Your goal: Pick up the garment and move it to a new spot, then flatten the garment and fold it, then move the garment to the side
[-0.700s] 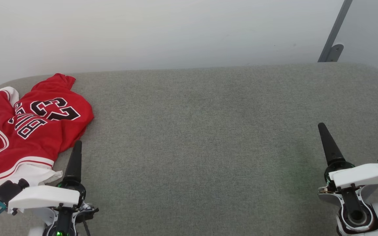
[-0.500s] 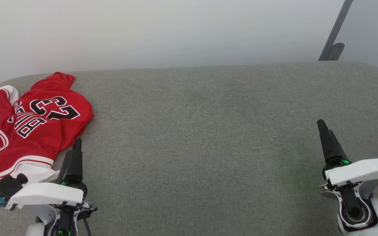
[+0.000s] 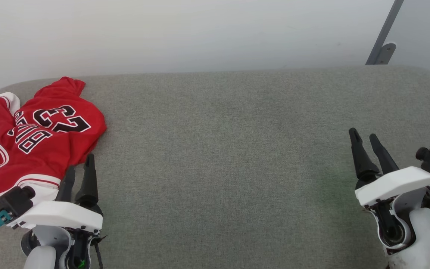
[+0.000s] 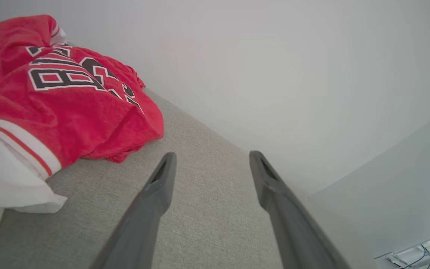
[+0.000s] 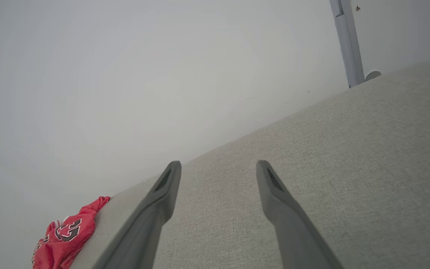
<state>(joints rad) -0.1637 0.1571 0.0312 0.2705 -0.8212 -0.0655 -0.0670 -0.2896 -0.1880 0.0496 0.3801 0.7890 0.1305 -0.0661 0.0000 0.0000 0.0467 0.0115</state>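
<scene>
The garment (image 3: 32, 145) lies heaped at the far left end of the grey surface (image 3: 218, 149), close to the back edge where the wall (image 3: 200, 33) begins. It has not been lifted, so I take the first step, the pick-up, as not yet begun.

The left tool (image 3: 79, 163) sits just beside the heap's near right edge. Its fingers are apart with nothing between them. In its own wrist view they point over bare grey cloth with the red fabric off to one side, so I see no contact. I'd guess it is parked there, spread and ready, because it is the arm nearest the shirt.

The right tool (image 3: 362, 133) is well apart at the other end, over bare surface. Its fingers are also spread and empty. It looks to be waiting for the flattening, which likely needs both arms. The wide bare middle between them seems the obvious new spot.

The shirt is bright red and crumpled, not spread out. Its black, white-edged lettering (image 3: 30, 138) and number (image 3: 62, 119) face up but read upside down from the robot's side. Striped trim curves along the left, and a white sleeve (image 4: 6, 175) spills toward the near edge. It looks limp and would likely sag when raised.
</scene>
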